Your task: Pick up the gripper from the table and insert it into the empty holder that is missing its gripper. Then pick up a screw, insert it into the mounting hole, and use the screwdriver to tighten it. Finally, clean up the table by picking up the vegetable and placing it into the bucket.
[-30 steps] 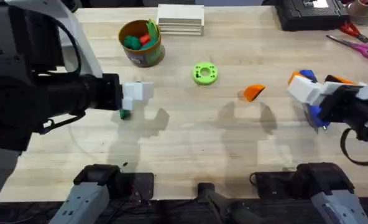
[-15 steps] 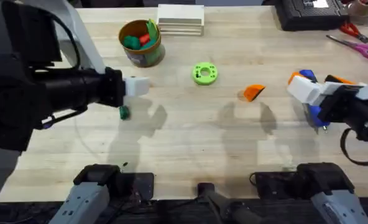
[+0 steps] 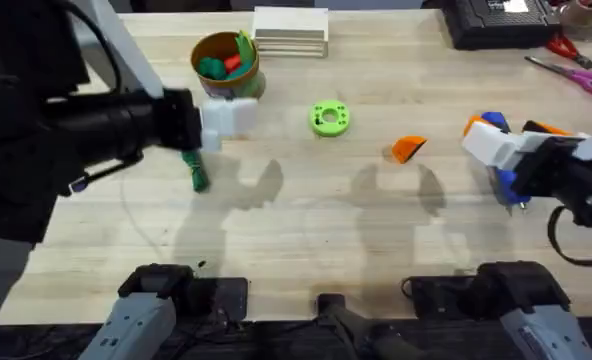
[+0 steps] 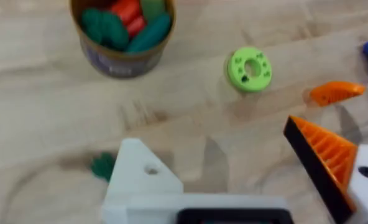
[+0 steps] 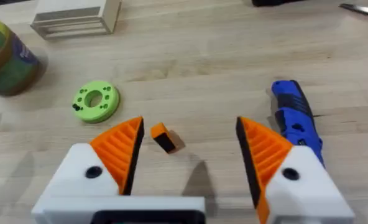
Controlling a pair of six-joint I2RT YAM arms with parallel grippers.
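Note:
The loose orange gripper (image 3: 407, 148) (image 5: 163, 138) (image 4: 336, 91) lies on the table (image 3: 306, 230) right of centre. My left gripper (image 3: 226, 118) (image 4: 212, 149) hovers open just in front of the bucket (image 3: 226, 68) (image 4: 122, 31). One of its tips is the bare white holder (image 4: 140, 180); the other carries an orange fin. The dark green vegetable (image 3: 196, 176) (image 4: 102, 166) lies below the left gripper. My right gripper (image 3: 488, 142) (image 5: 190, 130) stands open over the blue screwdriver (image 3: 504, 180) (image 5: 296, 118), holding nothing. Whether the dark specks on the green ring are screws I cannot tell.
A green ring-shaped disc (image 3: 328, 118) (image 5: 96, 101) lies mid-table. A pale wooden block (image 3: 291, 30) stands at the back beside the bucket. Scissors (image 3: 574, 68) and a black device (image 3: 501, 20) sit at the back right.
My left gripper has moved away from the front edge toward the bucket, and the vegetable now shows in full. The right arm has not moved.

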